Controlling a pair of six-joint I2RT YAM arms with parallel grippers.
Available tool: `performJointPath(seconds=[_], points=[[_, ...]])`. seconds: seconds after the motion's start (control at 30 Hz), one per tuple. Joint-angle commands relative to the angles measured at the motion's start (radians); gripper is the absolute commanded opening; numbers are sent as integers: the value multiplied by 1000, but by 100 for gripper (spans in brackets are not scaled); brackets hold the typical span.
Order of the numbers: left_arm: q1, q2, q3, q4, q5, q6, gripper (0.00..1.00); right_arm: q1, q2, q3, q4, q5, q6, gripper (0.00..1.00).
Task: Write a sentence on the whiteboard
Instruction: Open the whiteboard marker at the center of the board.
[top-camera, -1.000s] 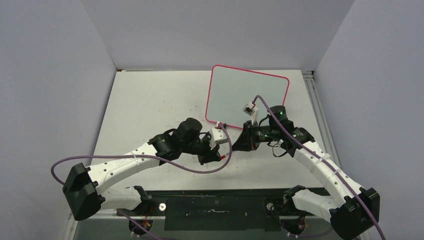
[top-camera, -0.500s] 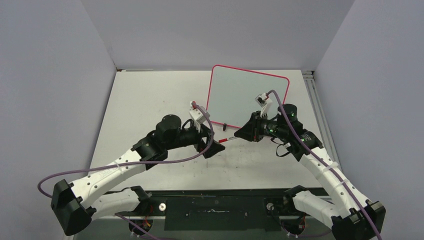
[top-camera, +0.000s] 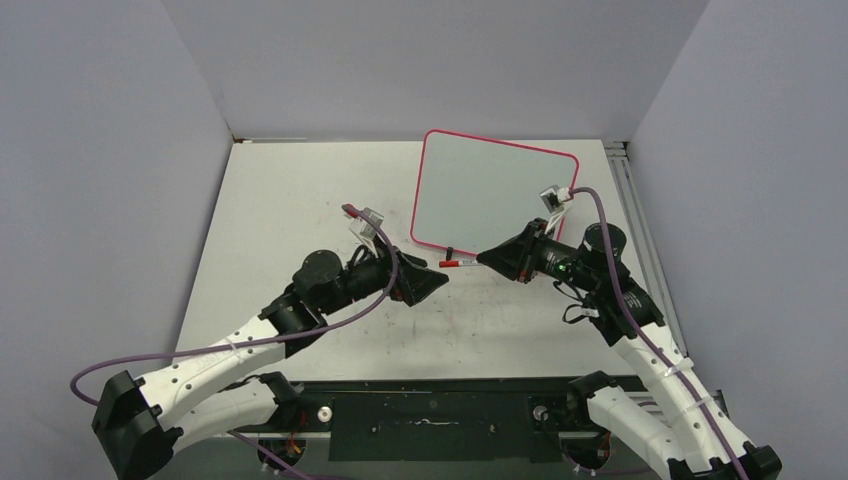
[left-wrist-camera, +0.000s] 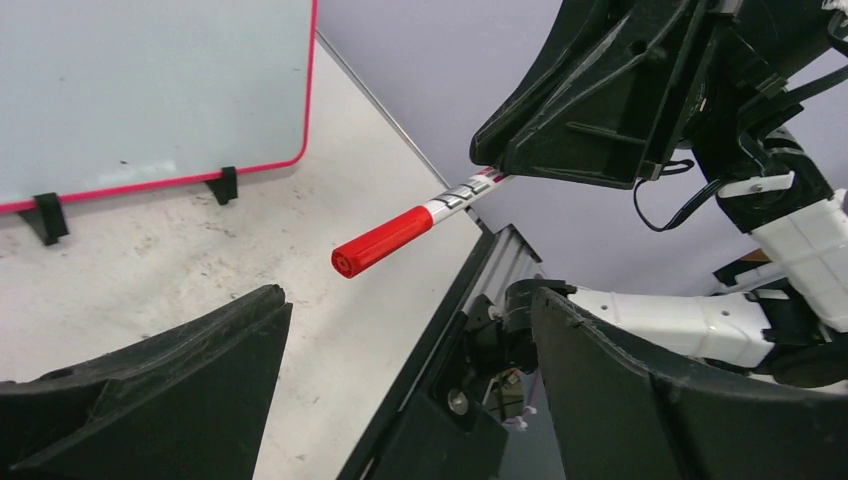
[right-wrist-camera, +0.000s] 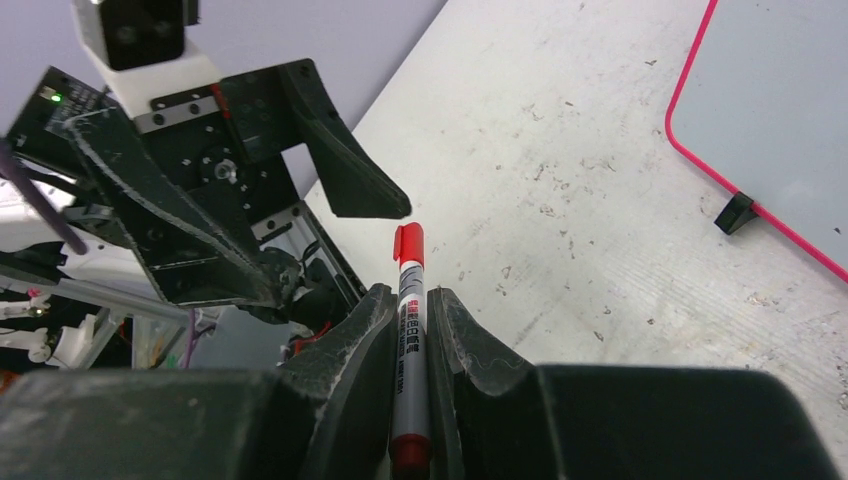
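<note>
Your whiteboard (top-camera: 495, 190) lies at the far side of the counter (top-camera: 300, 200), toward the right. Just in front of its near edge, your right tool (top-camera: 488, 258) pinches a red-capped marker (top-camera: 458, 263). Your left tool (top-camera: 436, 279) gapes wide, facing the cap, not touching it.

Diffuse overhead light is falling evenly; the tabletop (top-camera: 300, 200) is reading bright, carrying only faint, soft shadows. The whiteboard (left-wrist-camera: 150, 80) is giving a pale sheen. In the wrist views, the nearest fingers (right-wrist-camera: 330, 400) are going slightly soft.
</note>
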Motion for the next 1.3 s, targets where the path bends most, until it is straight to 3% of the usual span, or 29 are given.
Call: performJointPath(seconds=[0.0,0.13,0.57,0.83,1.27], points=[[-7,42,-12,272,91,-139,89,-6,-46,-4,104,27,66,5],[-14,36,-54,394,95,-191,90,-5,-74,-32,146,34,113,5],[-5,29,-16,320,98,-179,91,-5,-33,-21,224,-55,174,5],[-1,61,-13,380,107,-208,69,-3,-31,-48,211,-106,166,5],[1,112,-12,434,125,-242,54,-3,-31,-61,243,-132,198,5]])
